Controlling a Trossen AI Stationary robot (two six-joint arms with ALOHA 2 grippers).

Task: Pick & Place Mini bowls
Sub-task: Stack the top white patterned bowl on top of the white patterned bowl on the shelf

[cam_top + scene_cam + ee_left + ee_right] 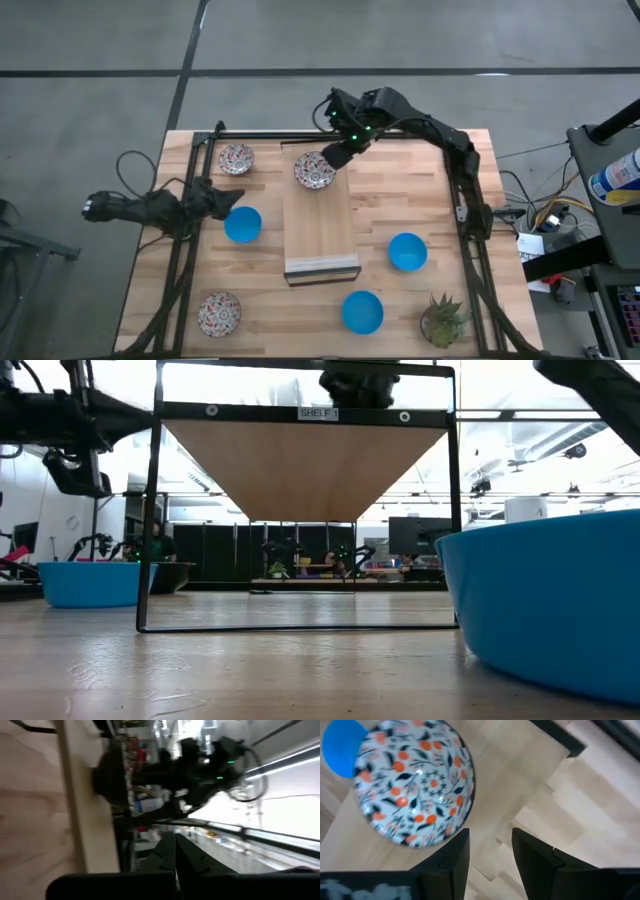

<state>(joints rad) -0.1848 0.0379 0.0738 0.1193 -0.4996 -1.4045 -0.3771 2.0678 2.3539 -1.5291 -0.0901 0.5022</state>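
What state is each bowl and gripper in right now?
Patterned bowl on the board: upright, not gripped.
Two other patterned bowls: upright on table.
Three blue bowls: upright on table.
Right gripper: open, beside the board's bowl.
Left gripper: shut, empty.

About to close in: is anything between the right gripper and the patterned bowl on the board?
Nothing visible. The right gripper, fingers open, hangs just beside the patterned bowl on the board, with only bare wood between them.
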